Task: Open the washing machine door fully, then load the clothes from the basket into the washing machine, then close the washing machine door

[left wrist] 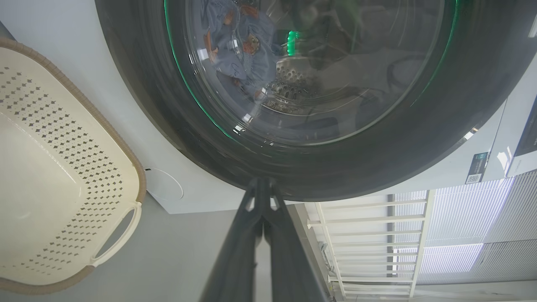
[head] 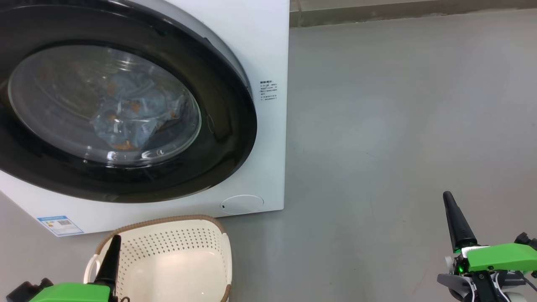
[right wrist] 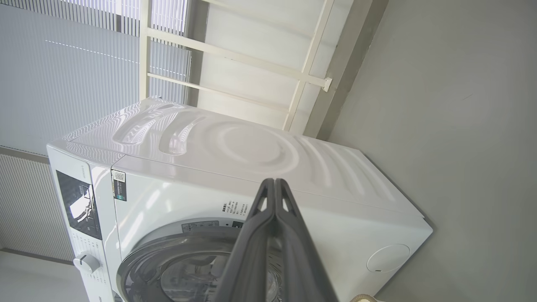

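The floor (head: 398, 126) is smooth grey, with a darker strip along the wall's foot at the top of the head view. One white machine (head: 268, 50) stands on it at the left. Its one door (head: 226, 138) lies closed against the front. Behind the glass sit blue clothes (head: 138, 113) with orange prints; how many pieces I cannot tell. The front carries one blue label (head: 59, 224) low on the left and one round flap (head: 242, 204) low on the right. One cream basket (head: 176, 235) stands on the floor just before the machine, its bare bottom showing. The left claw (head: 116, 239) hangs over the basket's left rim, fingers pressed together, gripping nothing. The right claw (head: 448, 197) is over bare floor, well apart from the machine, fingers likewise together with nothing between them.

In the left wrist view a white rail frame (left wrist: 369, 235) and pale slatted blinds (left wrist: 461, 218) stand past the machine. The left claw (left wrist: 262, 182) points at the door's (left wrist: 419, 147) black rim. Through the glass show the clothes (left wrist: 239, 46) and the steel drum (left wrist: 289, 79). The basket (left wrist: 63, 167) is beside the flap (left wrist: 163, 184).

In the right wrist view, blinds (right wrist: 63, 63), rail frame (right wrist: 235, 54) and floor (right wrist: 461, 105) surround the machine (right wrist: 251, 147). It has one dark panel (right wrist: 79, 205), one knob (right wrist: 87, 263), one flap (right wrist: 388, 258) and the closed door (right wrist: 168, 251). The right claw (right wrist: 275, 182) points at the machine's front, its two fingers touching.
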Tool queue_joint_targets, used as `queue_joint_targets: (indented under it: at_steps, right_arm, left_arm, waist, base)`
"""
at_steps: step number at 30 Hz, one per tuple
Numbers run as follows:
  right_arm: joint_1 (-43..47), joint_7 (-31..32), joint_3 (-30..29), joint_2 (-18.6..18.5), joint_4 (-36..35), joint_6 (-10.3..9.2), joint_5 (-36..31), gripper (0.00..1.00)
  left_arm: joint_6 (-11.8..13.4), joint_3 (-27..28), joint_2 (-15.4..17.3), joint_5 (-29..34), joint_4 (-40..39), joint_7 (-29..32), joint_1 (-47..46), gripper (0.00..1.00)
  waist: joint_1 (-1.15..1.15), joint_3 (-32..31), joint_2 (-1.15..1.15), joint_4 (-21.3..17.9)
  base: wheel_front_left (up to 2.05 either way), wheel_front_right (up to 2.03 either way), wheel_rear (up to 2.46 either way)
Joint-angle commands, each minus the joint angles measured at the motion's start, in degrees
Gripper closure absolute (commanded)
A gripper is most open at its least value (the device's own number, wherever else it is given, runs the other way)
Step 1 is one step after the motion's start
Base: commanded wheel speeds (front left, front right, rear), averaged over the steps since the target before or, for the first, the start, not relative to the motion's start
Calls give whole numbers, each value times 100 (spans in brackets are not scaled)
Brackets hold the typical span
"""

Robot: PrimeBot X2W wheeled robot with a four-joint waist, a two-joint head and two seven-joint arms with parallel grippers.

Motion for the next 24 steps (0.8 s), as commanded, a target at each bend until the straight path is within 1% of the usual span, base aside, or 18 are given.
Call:
queue_joint_targets:
  at_steps: [1,21,24]
  right_arm:
    - [-31,44,75,-26,-182,6,151,100]
    - [82,318,-99,-13,-312,7,1371,100]
    - [82,318,-99,-13,-311,7,1371,100]
  left_arm:
    - [11,190,78,-145,-116,57,-237,100]
    - [25,305,-8,-1314,-117,390,-286,100]
    - [26,308,-10,-1312,-117,392,-286,100]
  waist:
    - [0,-13,0,0]
    - [0,-198,0,0]
    - [0,-198,0,0]
  base:
    - [0,0,0]
    - [0,0,0]
    - [0,0,0]
